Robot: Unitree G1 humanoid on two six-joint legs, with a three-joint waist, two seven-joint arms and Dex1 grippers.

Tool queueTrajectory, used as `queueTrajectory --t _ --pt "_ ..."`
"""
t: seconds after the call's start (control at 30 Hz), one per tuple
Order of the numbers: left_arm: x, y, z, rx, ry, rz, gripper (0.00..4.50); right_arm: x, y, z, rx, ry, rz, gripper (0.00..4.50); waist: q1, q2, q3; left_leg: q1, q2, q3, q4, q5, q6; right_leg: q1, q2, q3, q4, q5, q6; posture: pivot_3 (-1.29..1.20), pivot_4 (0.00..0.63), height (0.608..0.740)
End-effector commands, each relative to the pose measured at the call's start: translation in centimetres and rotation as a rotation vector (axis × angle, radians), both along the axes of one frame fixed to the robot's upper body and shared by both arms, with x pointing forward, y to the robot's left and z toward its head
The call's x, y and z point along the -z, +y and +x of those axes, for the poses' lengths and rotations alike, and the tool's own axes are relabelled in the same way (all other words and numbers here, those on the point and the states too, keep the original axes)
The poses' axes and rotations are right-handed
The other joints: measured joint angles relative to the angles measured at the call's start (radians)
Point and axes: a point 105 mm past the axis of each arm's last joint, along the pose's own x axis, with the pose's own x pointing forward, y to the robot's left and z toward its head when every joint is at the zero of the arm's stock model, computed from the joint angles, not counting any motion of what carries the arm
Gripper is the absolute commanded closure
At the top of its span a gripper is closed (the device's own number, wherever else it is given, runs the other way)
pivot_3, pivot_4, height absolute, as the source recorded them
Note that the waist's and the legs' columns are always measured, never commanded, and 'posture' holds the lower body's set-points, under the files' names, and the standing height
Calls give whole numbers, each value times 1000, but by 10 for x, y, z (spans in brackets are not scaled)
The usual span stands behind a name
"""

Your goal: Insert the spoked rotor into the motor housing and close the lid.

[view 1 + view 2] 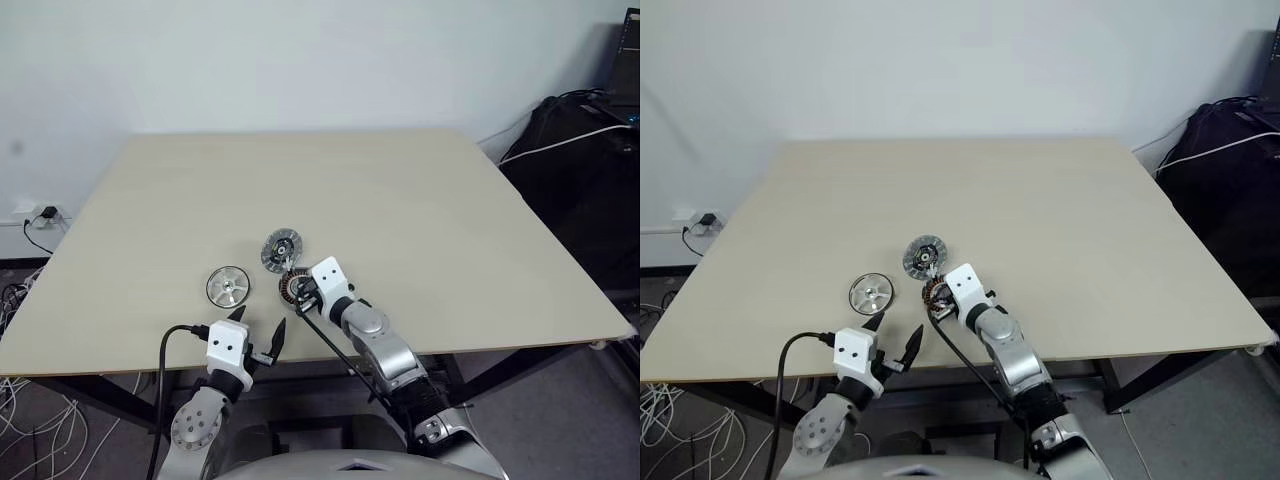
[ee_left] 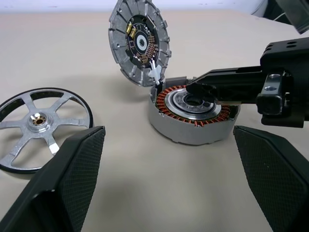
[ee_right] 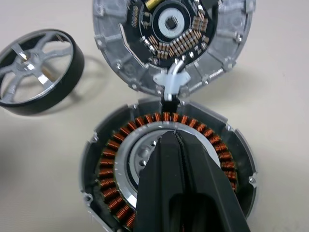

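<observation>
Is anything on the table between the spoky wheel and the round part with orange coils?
No, just bare table between the spoked rotor and the motor housing, as the left wrist view shows.

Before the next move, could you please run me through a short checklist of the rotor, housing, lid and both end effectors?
1. Lid hinged up, off the motor housing: ok.
2. Housing centre free for the rotor: not ok, shut right end effector sits over it.
3. Spoked rotor lying tilted on the table, untouched: ok.
4. Left end effector open, holding nothing: ok.
5. Housing seated flat: ok.
</observation>
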Motion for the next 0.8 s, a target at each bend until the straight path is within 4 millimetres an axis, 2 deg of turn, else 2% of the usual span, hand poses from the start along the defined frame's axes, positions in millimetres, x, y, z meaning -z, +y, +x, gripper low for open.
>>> queueTrajectory --t 0.03,0.57,0.8 --pt "-5 0 2 -3 -33 -14 0 -15 4 9 1 -52 21 4476 0 0 0 0 0 0 0 0 0 0 0 0 0 0 0 0 0 740" --pt "-5 -1 3 -6 -37 -14 0 -10 5 12 -1 -47 7 4476 0 0 0 0 0 0 0 0 0 0 0 0 0 0 0 0 0 740" --pt "-4 0 4 -9 -36 -15 0 -1 -3 12 23 -15 -23 4476 0 0 0 0 0 0 0 0 0 0 0 0 0 0 0 0 0 740"
